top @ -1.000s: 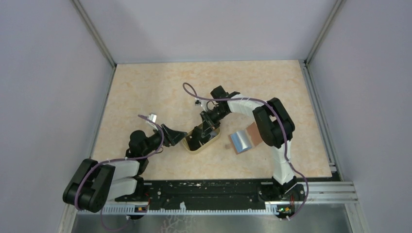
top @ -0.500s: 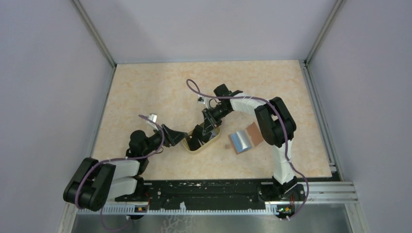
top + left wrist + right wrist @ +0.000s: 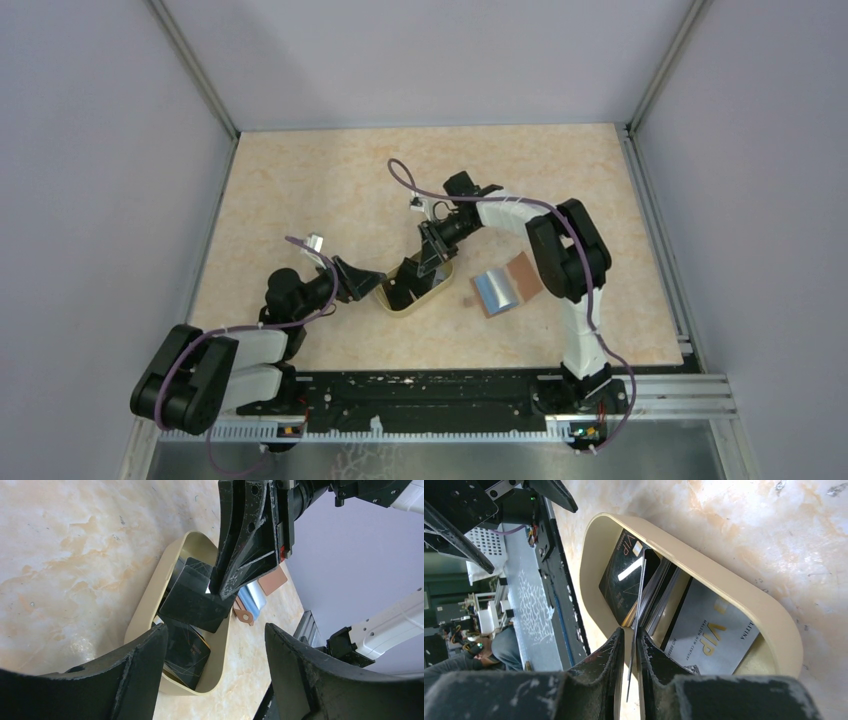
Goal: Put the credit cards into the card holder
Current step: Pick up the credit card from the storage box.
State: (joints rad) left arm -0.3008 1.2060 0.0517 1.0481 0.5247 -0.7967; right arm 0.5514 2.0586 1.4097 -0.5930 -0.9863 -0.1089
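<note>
Several credit cards lie in an oval tan dish (image 3: 415, 305). A black one (image 3: 621, 577) and a silver one (image 3: 709, 630) show in the right wrist view. My right gripper (image 3: 630, 632) hangs over the dish, open only a crack. A thin black card (image 3: 640, 595) stands edge-on between its fingers, with a sliver of gap on each side. From the left wrist that card (image 3: 192, 602) tilts over the dish at the right gripper's tips. My left gripper (image 3: 215, 630) is wide open just left of the dish, holding nothing. The card holder (image 3: 505, 285) lies open, right of the dish.
The dish rim (image 3: 145, 600) sits close in front of the left fingers. The card holder's brown flap (image 3: 272, 580) and light blue inside lie just beyond the dish. The black base rail (image 3: 430, 385) runs along the table's near edge.
The right gripper's jaws have parted slightly around the card, and its wrist has shifted a little to the right. The left arm has not moved.
</note>
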